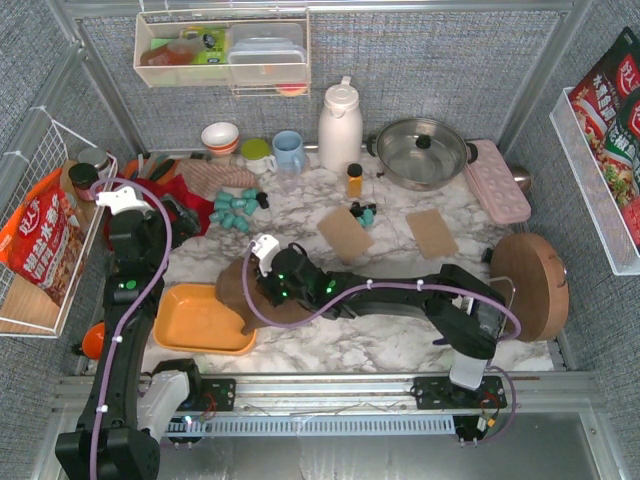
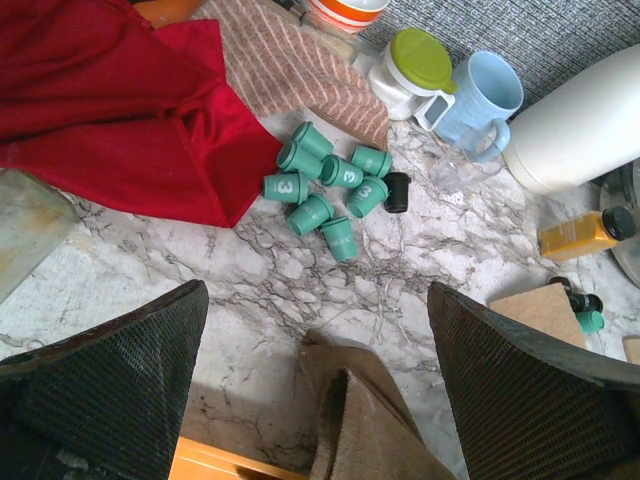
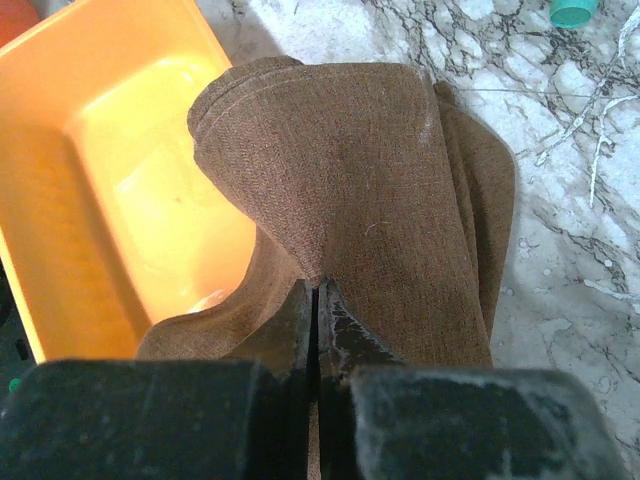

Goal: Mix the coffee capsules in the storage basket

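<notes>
Right gripper (image 3: 315,292) fingers are seen at the bottom edge of the right wrist view, pressed together on a raised fold of brown cloth (image 3: 360,180). The cloth is drawn up into a peak at the jaws. The orange storage basket (image 3: 45,210) is seen to the left on the marble table (image 3: 580,200). Part of its rim is covered by the cloth's lower left edge.

Left wrist view: the left gripper (image 2: 315,295) is held spread wide above the marble, gripping nothing. The coffee capsules (image 2: 335,190) are noted ahead as a cluster of teal ones lying on their sides, with one black at the right end. They lie on the marble just beside a red cloth (image 2: 120,110). Beyond them a striped cloth (image 2: 290,70), a blue mug (image 2: 485,100) and a white jug (image 2: 580,120) are recorded. An amber bottle (image 2: 585,230) is seen at the right. The brown cloth and a strip of the basket are cut off at the bottom edge.

Top external view: both arm bases are seen at the near edge. The right arm is stretched leftward across the table to the brown cloth, which overlaps the basket's right side. The basket is placed at the near left. The capsule cluster is located at the far left, outside the basket and well apart from it. A few more capsules are noted by a tan mat (image 1: 345,235) near the centre.
</notes>
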Robot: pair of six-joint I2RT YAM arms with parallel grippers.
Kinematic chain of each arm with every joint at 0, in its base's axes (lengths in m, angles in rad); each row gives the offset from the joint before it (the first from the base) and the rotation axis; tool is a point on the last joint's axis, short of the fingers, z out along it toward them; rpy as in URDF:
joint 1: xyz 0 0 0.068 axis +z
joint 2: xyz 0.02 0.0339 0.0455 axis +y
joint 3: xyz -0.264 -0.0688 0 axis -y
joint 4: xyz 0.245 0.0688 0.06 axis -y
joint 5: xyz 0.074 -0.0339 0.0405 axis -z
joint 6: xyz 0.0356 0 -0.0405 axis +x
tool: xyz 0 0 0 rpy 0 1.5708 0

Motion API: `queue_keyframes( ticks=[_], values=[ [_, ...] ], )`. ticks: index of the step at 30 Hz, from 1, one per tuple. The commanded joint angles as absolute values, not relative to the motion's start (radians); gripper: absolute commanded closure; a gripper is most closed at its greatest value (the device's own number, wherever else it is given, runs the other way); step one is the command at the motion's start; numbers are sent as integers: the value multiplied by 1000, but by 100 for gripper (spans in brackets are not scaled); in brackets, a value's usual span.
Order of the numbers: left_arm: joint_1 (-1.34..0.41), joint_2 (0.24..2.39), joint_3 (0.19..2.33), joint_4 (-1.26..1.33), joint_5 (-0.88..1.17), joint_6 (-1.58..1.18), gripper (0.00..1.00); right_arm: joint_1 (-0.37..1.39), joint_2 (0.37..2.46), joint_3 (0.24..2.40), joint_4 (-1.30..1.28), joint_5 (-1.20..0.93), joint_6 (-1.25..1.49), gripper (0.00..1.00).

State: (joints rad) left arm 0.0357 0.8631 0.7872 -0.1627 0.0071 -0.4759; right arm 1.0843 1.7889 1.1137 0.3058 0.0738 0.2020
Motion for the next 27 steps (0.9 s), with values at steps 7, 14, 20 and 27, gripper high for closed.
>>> queue_keyframes(
  ticks=[7,14,20,27],
  values=[
    [40,865,788,-149,18,-479,1,1086,1738,1127,294,83,207,100],
    [40,860,788,-151,22,-479,1,1085,1636,1128,241,169,157,100],
    [41,856,787,-151,18,-479,1,1075,1551,1141,177,293,70,100],
    [40,857,787,-151,17,-479,1,993,1469,1185,122,420,-79,100]
  ],
)
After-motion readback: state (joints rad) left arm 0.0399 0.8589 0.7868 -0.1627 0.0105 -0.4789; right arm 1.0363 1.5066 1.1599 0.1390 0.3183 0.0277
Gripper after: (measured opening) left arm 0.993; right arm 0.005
